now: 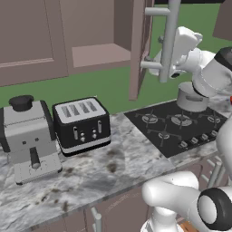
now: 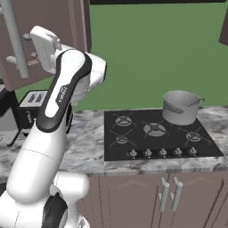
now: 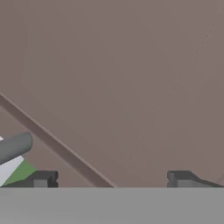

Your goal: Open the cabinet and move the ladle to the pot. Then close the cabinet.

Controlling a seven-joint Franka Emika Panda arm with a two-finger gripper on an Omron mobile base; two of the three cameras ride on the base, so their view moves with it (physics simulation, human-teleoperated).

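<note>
The cabinet (image 1: 136, 50) hangs over the desk (image 1: 113, 163) with its right door swung open toward the robot, edge-on in the left base view, the long silver bar handle (image 1: 168, 41) standing on its outer face. That view looks into the open cabinet at a bare shelf (image 1: 95, 54); the ladle cannot be made out in it. The gripper (image 1: 159, 61) is raised beside the door at the handle's lower part, with the fingers pointing at the door. The right base view shows the hand (image 2: 44, 46) from behind, just right of the handle (image 2: 15, 40), and gives the clearest look at the pot (image 2: 180, 107), which sits on the far right burner of the black cooktop (image 2: 156, 133). The hand view faces the mauve door panel (image 3: 131, 78) closely, with the two fingers (image 3: 41, 178) set wide apart, nothing between them, and a grey bar end (image 3: 15, 146) at the left. A black toaster (image 1: 81, 124) and a coffee machine (image 1: 29, 136) stand at the left of the desk.
</note>
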